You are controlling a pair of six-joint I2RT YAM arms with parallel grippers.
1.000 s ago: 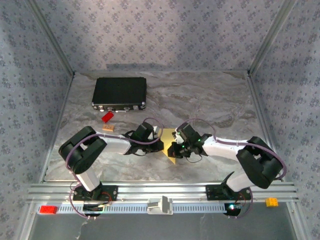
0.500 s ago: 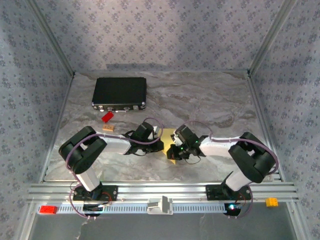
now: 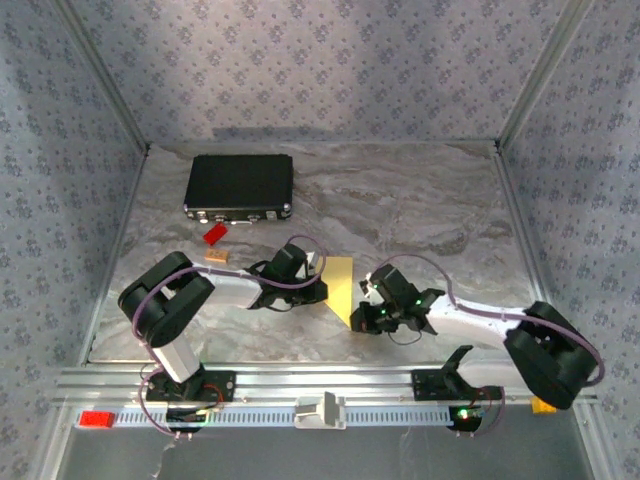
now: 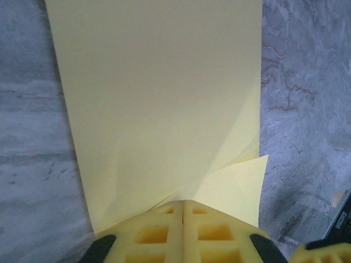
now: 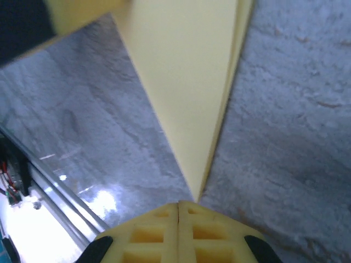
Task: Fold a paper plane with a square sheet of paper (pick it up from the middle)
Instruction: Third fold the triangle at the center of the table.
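**Item:** thin pale-yellow paper sheet (image 4: 159,93), partly folded, layered and narrowing to a long point.

**Location:** flat on the grey marbled desk (image 4: 33,137), between the two arms, with its point toward the near rail. It lies well apart from the black rectangular case (image 3: 239,185), the small red brick (image 3: 214,234) and the small tan block (image 3: 218,256).

**Left hand** (image 4: 182,207): yellow fingers closed together, tips on the sheet's edge. It cannot be told whether they pin the sheet or nip a layer.

**Right hand** (image 5: 179,205): fingers closed together, low to the desk, tips right at the paper's point.

**Condition note:** a small triangular flap (image 4: 236,183) sits loose beside the left hand's tips, not lying flush.

**Hazards, as judged:**
- The sheet is light and the desk is smooth. A sideways push from the right hand would likely slide or pivot the whole sheet around the left hand's single hold.
- The layers at the point look slightly offset. Pressing there could set a crooked crease.
- The loose flap may spring open, or catch when the left hand lifts.
- Closed fingers dragged across the point could buckle or tear it.
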